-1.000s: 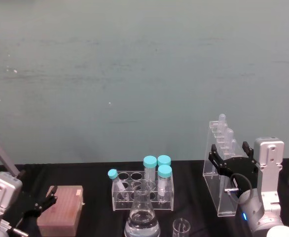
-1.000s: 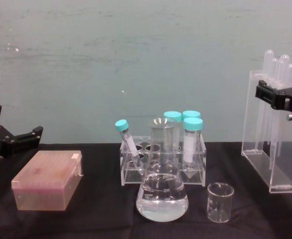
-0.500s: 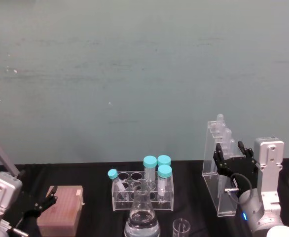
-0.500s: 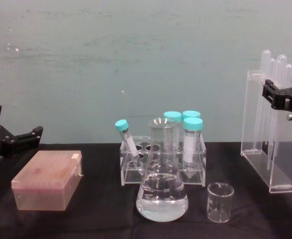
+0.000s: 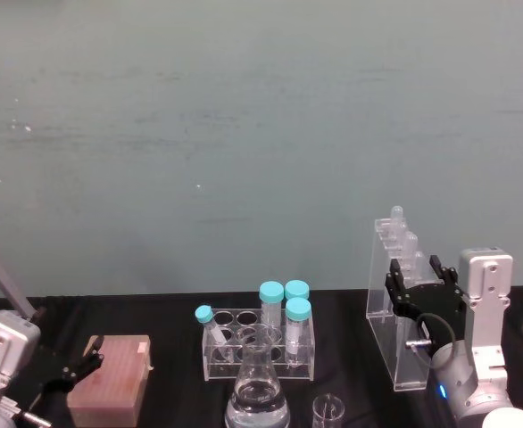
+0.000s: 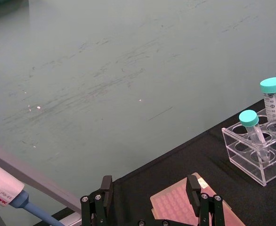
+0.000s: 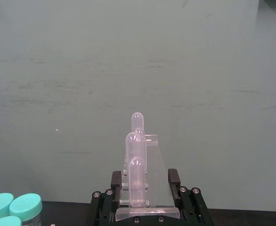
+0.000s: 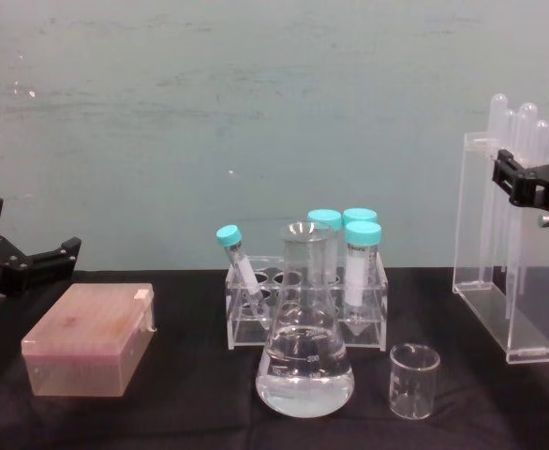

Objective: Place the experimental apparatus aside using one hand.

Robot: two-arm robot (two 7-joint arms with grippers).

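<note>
Nearest the robot, and well to the left of the right hand (image 5: 416,285), the flask (image 8: 304,361) of clear liquid and the small beaker (image 8: 414,380) stand upright on the black bench (image 8: 181,412), a little apart; neither is touched, so I judge they wait their turn; just behind the flask sits a low rack (image 8: 256,314) of teal-capped tubes, also left of that hand and lower than it; far off to that side the left hand (image 6: 150,193) hangs parked over a pink box (image 8: 87,339), fingers spread with nothing between them, which suits a job meant for one arm; at the right of the bench the tall clear rack (image 8: 485,253) stands upright, its base seemingly on the cloth, long glass tubes (image 7: 137,141) rising from its top; the right hand has its two fingers (image 7: 173,178) either side of the rack's narrow upper part, pressed to its walls as far as the wrist view shows, so it is clenched on the rack; gripping across the thin width probably gives the flat fingers parallel faces to squeeze, though a tall thing held high may swing when lifted; the rack is not yet raised; beyond it all is a plain green wall
</note>
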